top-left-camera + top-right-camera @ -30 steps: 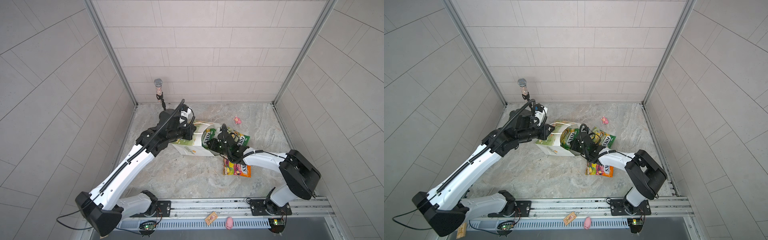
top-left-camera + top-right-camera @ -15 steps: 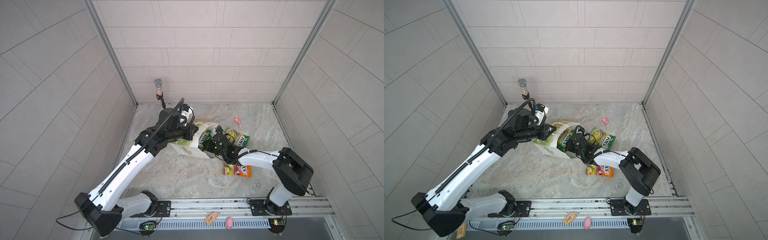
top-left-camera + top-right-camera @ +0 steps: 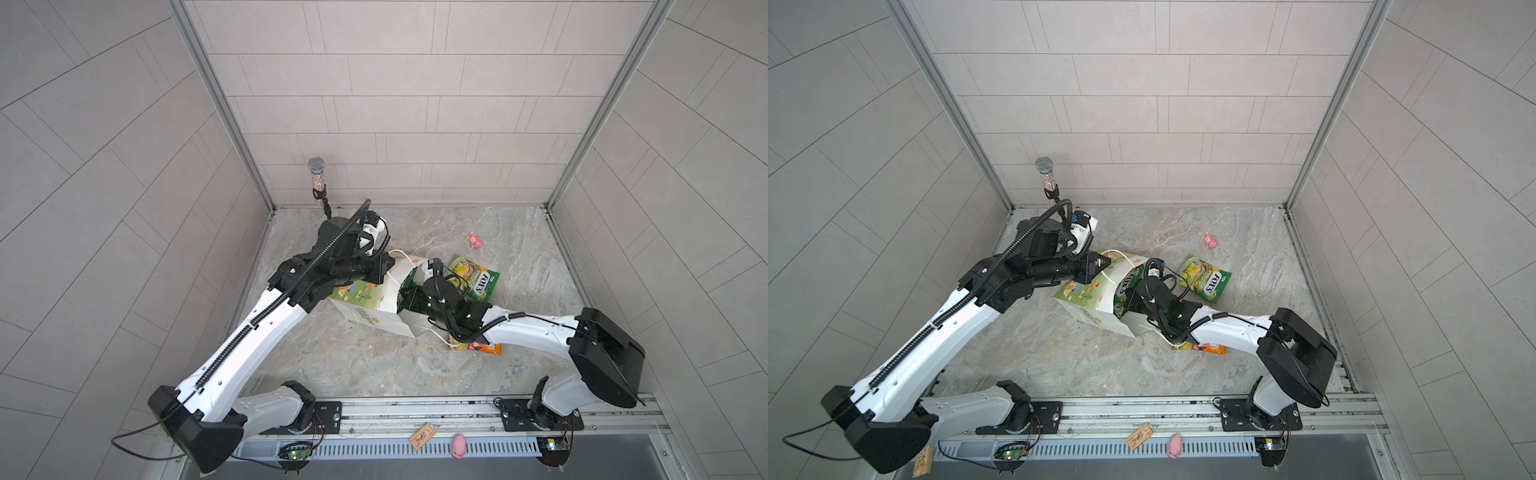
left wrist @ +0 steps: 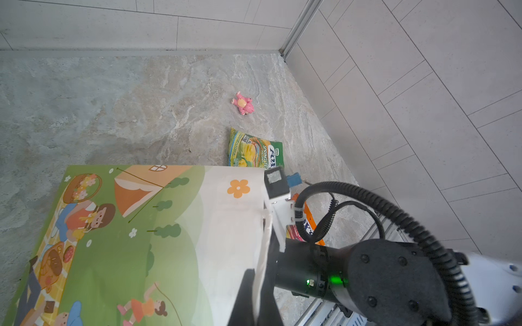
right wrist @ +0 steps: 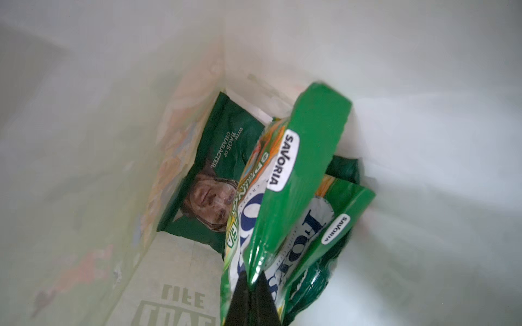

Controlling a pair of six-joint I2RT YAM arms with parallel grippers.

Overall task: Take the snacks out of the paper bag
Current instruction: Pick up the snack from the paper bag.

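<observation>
White paper closes around the right tool (image 5: 252, 279), which is deep inside the paper bag (image 3: 365, 301). The bag lies on its side on the tabletop (image 3: 374, 374), with its mouth toward the right arm. The jaws of this tool are closed on the edge of a green FOX'S candy packet (image 5: 285, 169), and only a thin strip of the film sits between them. The left tool (image 4: 258, 299) is closed too, pinching the paper rim at the mouth. Beside the held packet lies a second candy packet (image 5: 327, 223), and the dark green crisp bag (image 5: 223, 141) is at the far end. A yellow-green packet (image 3: 473, 277) and an orange-pink packet (image 3: 482, 348) are already out on the tabletop. I think the glossy film can slide out of such a narrow pinch during the pull. The second packet touches the held one, so it may be dragged along and jam at the mouth. The bag is light, and if the rim tears or slips from the left tool, the whole bag may follow the pull. Inside, the walls are near on every side, so the only free way is straight back through the mouth. Outside, the yellow-green packet lies just beside the mouth and the orange-pink one is partly under the right arm. The open room is toward the front of the tabletop.
</observation>
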